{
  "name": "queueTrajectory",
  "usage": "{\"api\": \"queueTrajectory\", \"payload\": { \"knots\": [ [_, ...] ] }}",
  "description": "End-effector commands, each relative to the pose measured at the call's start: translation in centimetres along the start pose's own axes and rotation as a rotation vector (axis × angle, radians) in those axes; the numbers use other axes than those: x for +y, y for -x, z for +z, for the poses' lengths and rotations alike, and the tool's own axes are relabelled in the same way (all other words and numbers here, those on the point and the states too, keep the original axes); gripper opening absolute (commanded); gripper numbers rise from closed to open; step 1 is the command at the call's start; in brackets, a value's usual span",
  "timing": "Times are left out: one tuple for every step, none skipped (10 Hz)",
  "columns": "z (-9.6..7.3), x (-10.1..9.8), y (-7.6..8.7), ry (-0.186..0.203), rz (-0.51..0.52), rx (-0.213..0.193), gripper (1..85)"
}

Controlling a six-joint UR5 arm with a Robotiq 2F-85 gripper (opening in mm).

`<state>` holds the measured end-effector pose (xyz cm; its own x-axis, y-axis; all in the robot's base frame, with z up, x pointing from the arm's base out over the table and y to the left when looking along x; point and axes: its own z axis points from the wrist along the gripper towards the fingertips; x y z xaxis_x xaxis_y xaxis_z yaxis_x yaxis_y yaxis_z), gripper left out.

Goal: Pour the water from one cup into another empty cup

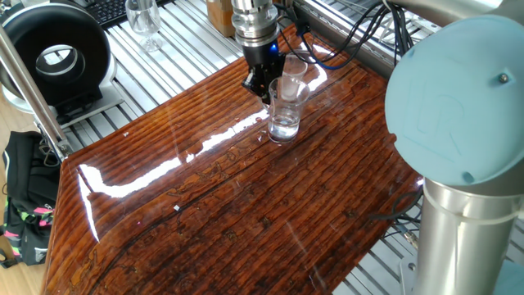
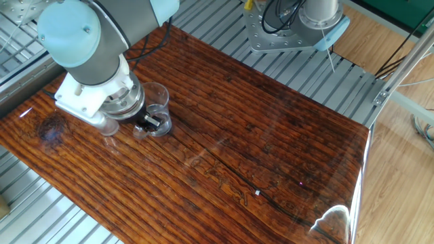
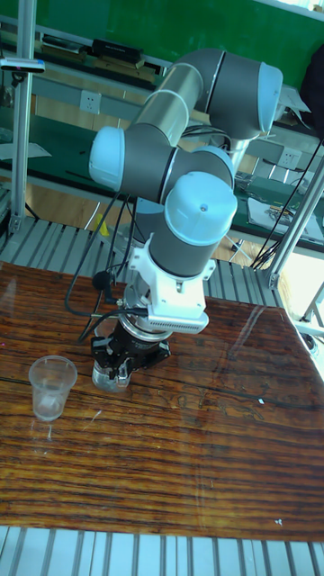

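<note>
The clear tumbler stands upright on the wooden table, with a little water in its base. My gripper hangs straight down right behind it, its black fingers low beside the glass. In the other fixed view the gripper overlaps the foot of the tumbler. In the tall view the gripper covers most of the tumbler. I cannot see whether the fingers press on the glass. The smaller cloudy cup stands apart, on the gripper's other side.
A stemmed glass and a black round device sit on the metal slats beyond the table's far edge. A slanted metal post and a black bag are at the left. A metal mount plate stands off the table.
</note>
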<state>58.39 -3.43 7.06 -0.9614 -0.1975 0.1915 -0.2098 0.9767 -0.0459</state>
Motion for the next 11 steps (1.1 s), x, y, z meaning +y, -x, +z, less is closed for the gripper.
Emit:
{"api": "queueTrajectory", "payload": {
  "knots": [
    [-0.1,0.8,0.2,0.033,-0.010,-0.009,25.7],
    [-0.1,1.0,0.4,0.042,-0.015,-0.017,30.3],
    [-0.1,1.0,0.4,0.042,-0.015,-0.017,31.7],
    [-0.1,0.9,0.4,0.039,-0.016,-0.015,33.0],
    [-0.1,0.9,0.4,0.039,-0.016,-0.014,36.7],
    [-0.2,1.1,0.3,0.044,-0.018,-0.013,39.7],
    [-0.2,1.1,0.3,0.045,-0.021,-0.015,44.0],
    [-0.3,1.0,0.5,0.045,-0.028,-0.023,46.7],
    [-0.4,1.1,0.8,0.049,-0.029,-0.032,47.7],
    [-0.7,1.2,0.9,0.058,-0.026,-0.035,48.7],
    [-1.4,0.5,1.2,0.057,-0.028,-0.033,48.7]
  ]
}}
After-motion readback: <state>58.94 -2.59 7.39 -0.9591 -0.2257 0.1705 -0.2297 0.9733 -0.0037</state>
